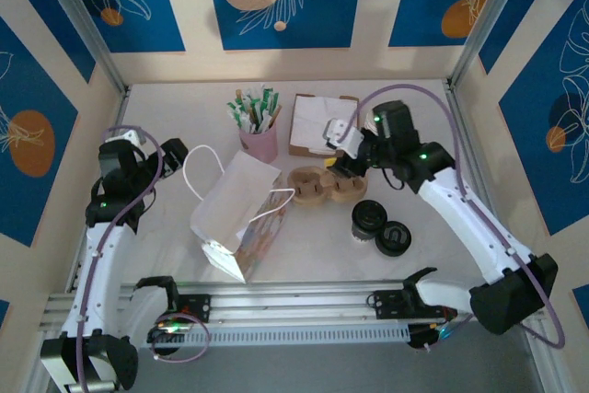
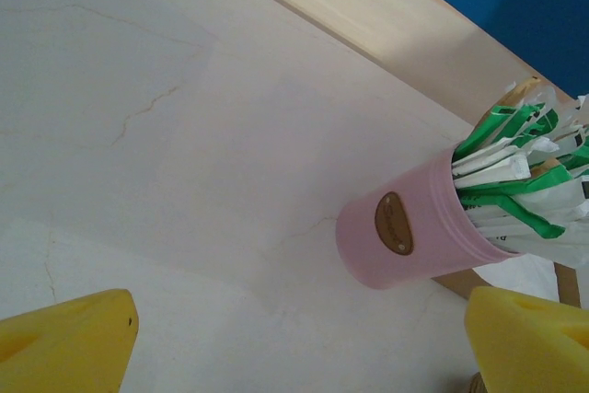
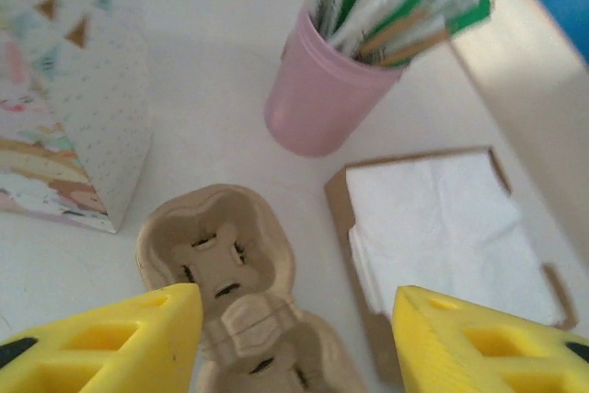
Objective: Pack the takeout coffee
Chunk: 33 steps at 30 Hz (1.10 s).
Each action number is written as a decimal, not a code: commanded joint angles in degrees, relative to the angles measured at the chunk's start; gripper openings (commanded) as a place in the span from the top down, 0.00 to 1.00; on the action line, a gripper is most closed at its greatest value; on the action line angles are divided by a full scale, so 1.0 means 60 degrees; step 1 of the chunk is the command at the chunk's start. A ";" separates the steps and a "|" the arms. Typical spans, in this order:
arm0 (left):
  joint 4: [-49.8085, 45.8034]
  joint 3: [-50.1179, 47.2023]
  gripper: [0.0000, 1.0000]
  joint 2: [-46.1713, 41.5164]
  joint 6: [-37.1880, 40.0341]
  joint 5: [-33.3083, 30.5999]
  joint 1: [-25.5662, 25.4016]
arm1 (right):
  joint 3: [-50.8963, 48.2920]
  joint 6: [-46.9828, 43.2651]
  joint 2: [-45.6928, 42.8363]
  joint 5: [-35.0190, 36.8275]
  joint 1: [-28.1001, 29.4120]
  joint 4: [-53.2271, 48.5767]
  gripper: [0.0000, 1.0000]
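We saw the small pale paper cup with the round black lid (image 1: pixel 369 219) standing on the white table (image 1: pixel 313 255), just beside a second round black lid (image 1: pixel 393 237) and near the brown cardboard cup carrier (image 1: pixel 320 187), and nothing was holding it. The right gripper (image 1: pixel 342 163) hung over the carrier, and its yellow fingers were spread apart with nothing between them. The left gripper (image 2: pixel 294 338) was on the far side of the white paper bag (image 1: pixel 235 213), near the pink cup full of green and white packets (image 2: pixel 414 227), and its fingers were spread wide and held nothing too.
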 commanded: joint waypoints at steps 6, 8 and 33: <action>0.0263 -0.0153 0.08 -0.0232 -0.0205 0.0251 0.0107 | 0.0793 -0.4745 0.1520 -0.2616 -0.0443 -0.2560 0.36; 0.0266 -0.0154 0.08 -0.0261 -0.0215 0.0237 0.0112 | 0.0905 -0.5127 0.1944 -0.2832 -0.0581 -0.2874 0.35; 0.0382 -0.0198 0.08 -0.0231 -0.0322 0.0465 0.0108 | 0.1246 -0.4970 0.4776 0.0252 -0.0030 -0.2117 0.33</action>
